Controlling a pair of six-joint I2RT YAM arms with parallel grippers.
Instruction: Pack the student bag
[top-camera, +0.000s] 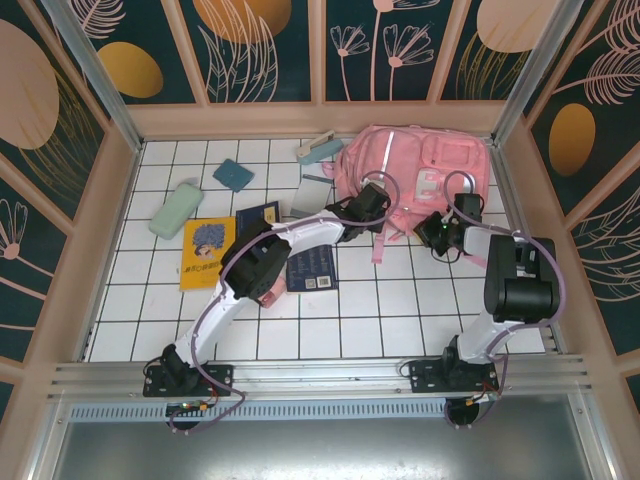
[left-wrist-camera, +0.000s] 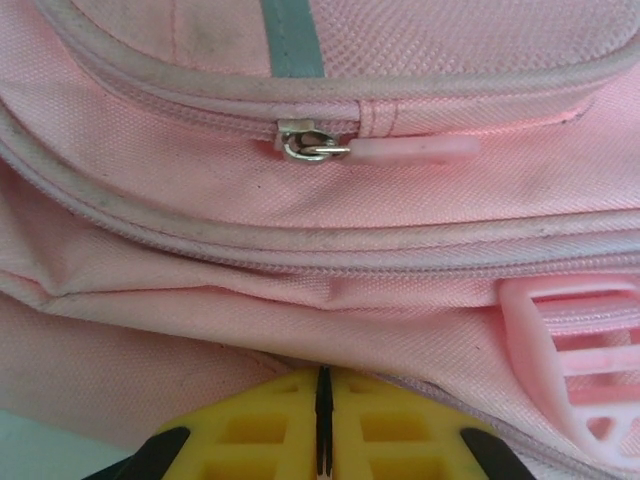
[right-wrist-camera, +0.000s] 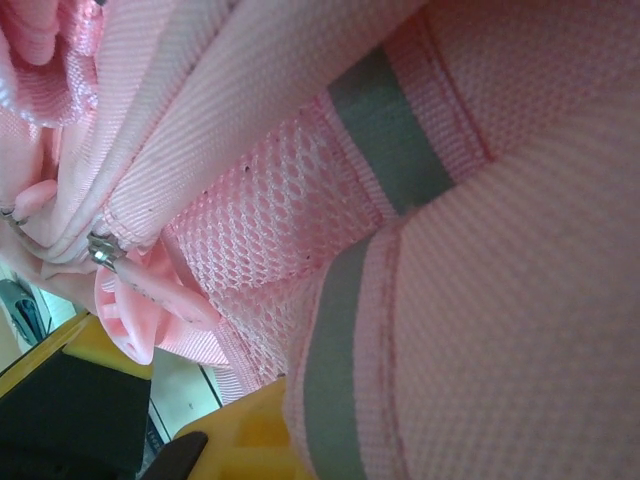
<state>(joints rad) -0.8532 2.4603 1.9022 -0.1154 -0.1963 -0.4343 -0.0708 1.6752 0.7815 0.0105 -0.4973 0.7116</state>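
The left gripper (left-wrist-camera: 322, 378) has its yellow fingers (left-wrist-camera: 260, 430) together, with only a thin dark slit between them. The tips touch the lower edge of the student bag (left-wrist-camera: 330, 215), but I cannot tell whether any fabric is pinched. Just above them sit one metal zip slider (left-wrist-camera: 310, 146) with a pale pink pull tab (left-wrist-camera: 420, 148), one grey strip (left-wrist-camera: 290, 35) and one pink plastic buckle (left-wrist-camera: 580, 360). The right gripper (top-camera: 440, 228) is closed and lies against the bag's near right edge. In its wrist view, pink cloth, mesh and two grey bands lie right over the fingers, so what sits between them cannot be told. The bag lies flat at the far right of the white tiled table (top-camera: 400, 320), with both arms reaching to its near side. To its left lie one yellow book (top-camera: 207, 250), two dark blue books (top-camera: 313, 268), one grey booklet (top-camera: 310, 195), one mint case (top-camera: 177, 210), one small teal pad (top-camera: 234, 174) and one pale teal box (top-camera: 320, 150). The print on the covers is too small to read.
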